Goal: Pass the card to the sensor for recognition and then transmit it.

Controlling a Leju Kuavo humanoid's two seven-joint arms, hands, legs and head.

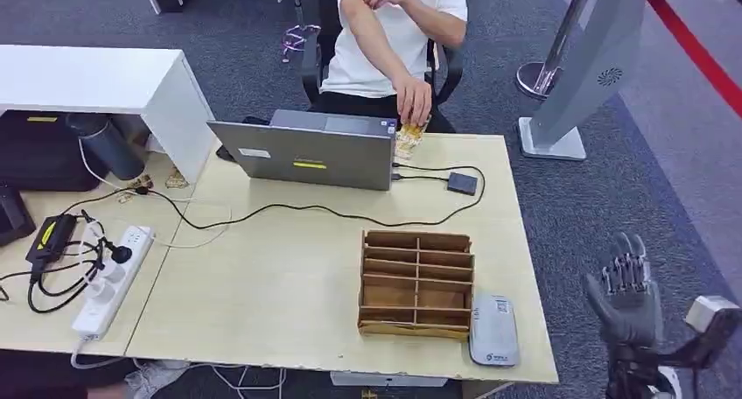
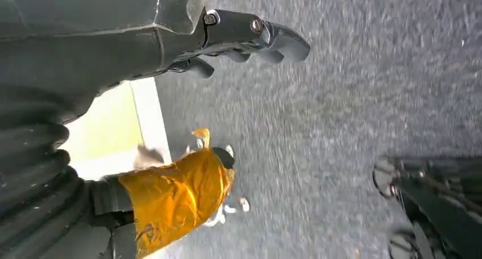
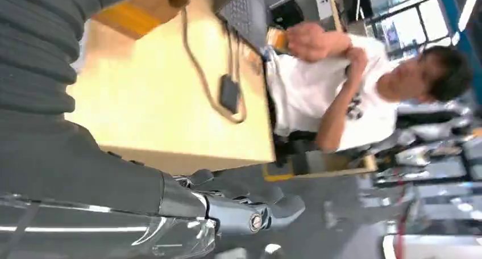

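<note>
Step in hand looks like the very start: no card picked up yet. The right robot hand (image 1: 625, 285) sits at the lower right of the head view, off the right edge of the pale wooden counter (image 1: 289, 285), over grey carpet; fingers apart and upright, holding nothing, touching nothing. The left robot hand (image 2: 250, 40) hangs over the floor in its wrist view, fingers loosely curled, nothing in it; can't tell more than that. The card: the only candidate I see is the yellowish patterned card (image 1: 409, 136) at upper centre of the head view, under the seated person's hand (image 1: 413, 100), at the far counter edge beside the grey laptop (image 1: 306, 150). Sensor is probably the flat grey reader pad (image 1: 493, 329) at lower centre-right, just beside the brown cardboard divider tray (image 1: 416, 283). Next move, my guess: bring the right robot hand in over the counter to take the card, then hold it over the pad.
</note>
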